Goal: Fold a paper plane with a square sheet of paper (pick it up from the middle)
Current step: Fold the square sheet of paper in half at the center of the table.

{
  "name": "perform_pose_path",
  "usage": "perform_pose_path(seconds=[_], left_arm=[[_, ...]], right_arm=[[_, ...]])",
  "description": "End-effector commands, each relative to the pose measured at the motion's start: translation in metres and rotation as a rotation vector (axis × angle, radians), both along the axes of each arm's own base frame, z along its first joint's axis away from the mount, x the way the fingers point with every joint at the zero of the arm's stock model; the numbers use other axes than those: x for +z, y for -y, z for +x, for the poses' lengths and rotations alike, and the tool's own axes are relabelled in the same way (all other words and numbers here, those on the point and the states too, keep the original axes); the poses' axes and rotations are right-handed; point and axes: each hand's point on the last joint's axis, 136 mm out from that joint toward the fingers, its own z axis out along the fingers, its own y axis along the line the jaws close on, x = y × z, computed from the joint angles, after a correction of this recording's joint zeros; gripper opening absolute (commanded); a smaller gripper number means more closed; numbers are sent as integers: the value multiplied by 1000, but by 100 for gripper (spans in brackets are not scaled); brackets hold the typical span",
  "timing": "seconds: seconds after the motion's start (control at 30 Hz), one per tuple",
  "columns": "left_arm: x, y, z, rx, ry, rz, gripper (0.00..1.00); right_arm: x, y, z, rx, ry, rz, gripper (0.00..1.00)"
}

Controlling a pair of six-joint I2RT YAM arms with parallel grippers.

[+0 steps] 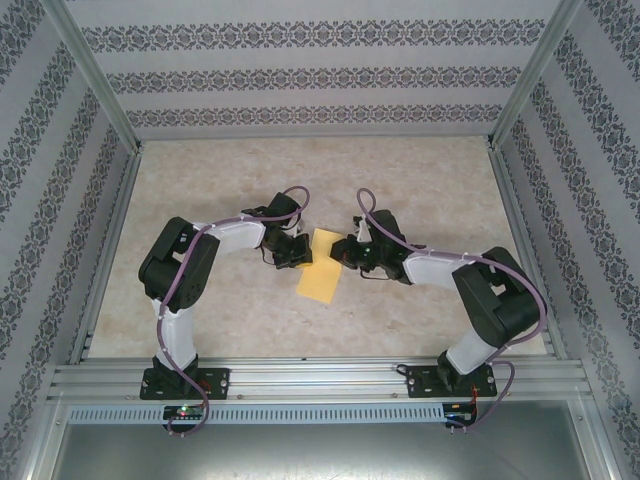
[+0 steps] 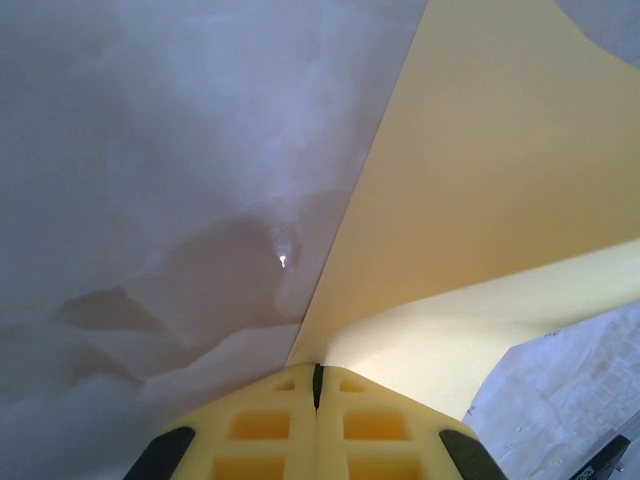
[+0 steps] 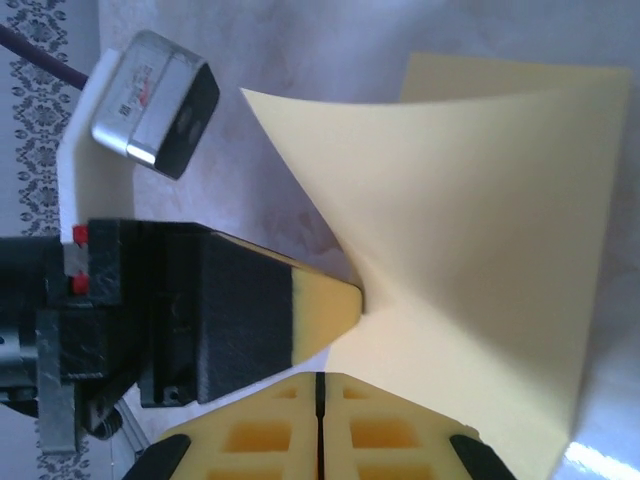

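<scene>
Closed pads of my left gripper [image 2: 317, 388] pinch the square sheet of paper [image 2: 480, 190] at one edge, curling it up off the table [image 1: 430, 190], I judge to start a fold. My right gripper [image 3: 317, 388] is shut too, with the sheet just at its tips; whether it grips, I cannot tell.

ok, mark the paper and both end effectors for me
paper [image 1: 320, 265], top view, middle of the sheet.
left end effector [image 2: 317, 373], left wrist view, seam between the shut fingertips.
right end effector [image 3: 318, 381], right wrist view, seam between the shut fingertips.
</scene>
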Motion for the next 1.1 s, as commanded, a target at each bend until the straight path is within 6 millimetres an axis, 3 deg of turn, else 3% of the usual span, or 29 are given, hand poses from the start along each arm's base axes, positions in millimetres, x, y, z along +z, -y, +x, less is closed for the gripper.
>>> perform_pose_path(seconds=[0.0, 0.43, 0.53, 0.73, 1.07], left_arm=[[-40, -29, -32, 6, -112, 163, 0], [-43, -31, -34, 7, -121, 173, 0], [-44, -31, -34, 8, -121, 172, 0], [-45, -31, -35, 0, -125, 174, 0], [-48, -33, -36, -5, -129, 181, 0]], right_arm=[[-4, -4, 4, 21, -6, 19, 8], [-5, 4, 1, 5, -1, 1, 8], [-5, -3, 1, 34, -14, 27, 7], [-25, 7, 5, -8, -47, -26, 6], [-77, 24, -4, -38, -145, -97, 6]])
